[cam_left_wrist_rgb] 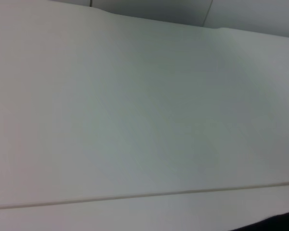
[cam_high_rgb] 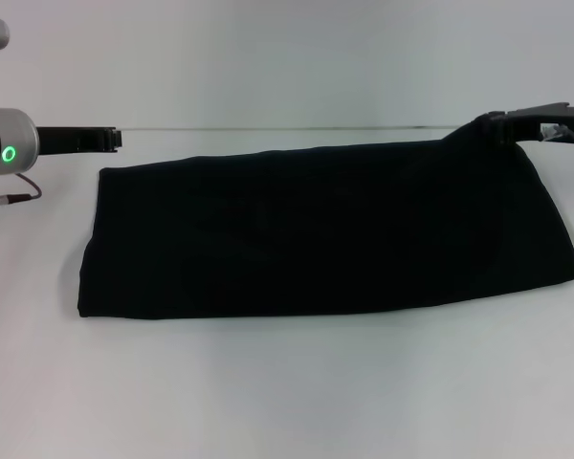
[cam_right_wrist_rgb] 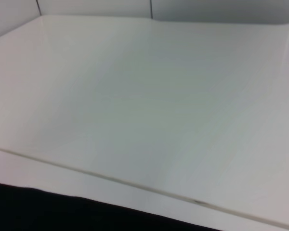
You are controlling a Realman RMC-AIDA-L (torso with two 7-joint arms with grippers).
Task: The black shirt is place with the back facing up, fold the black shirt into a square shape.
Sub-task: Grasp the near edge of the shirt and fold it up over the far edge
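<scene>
The large plain black cloth shirt (cam_high_rgb: 325, 234) lies flat on the white table (cam_high_rgb: 287, 392) in front of me, already doubled into a long band that runs across my work area from left to right. Its near edge is fairly straight; its far edge climbs toward my right side, where the far right corner rises into a small peak. No lettering shows on the upper face.

My right gripper (cam_high_rgb: 505, 126) is at that raised corner. The black fingers and the black cloth run together there, so I think the gripper is pinching the corner, with its fingers closed together. From my right wrist camera I see only the table top, a thin seam line crossing it, and a dark strip of the shirt (cam_right_wrist_rgb: 62, 211) along one edge.

My left gripper (cam_high_rgb: 113, 139) hovers beyond the shirt's far left corner, close to it but not touching, pointing inward across the table. It holds no cloth, and from the side it reads as one flat dark bar, so its fingers look closed together. My left wrist camera shows bare table (cam_left_wrist_rgb: 135, 120), the same seam line, and a sliver of black shirt (cam_left_wrist_rgb: 274, 224) in one corner.
</scene>
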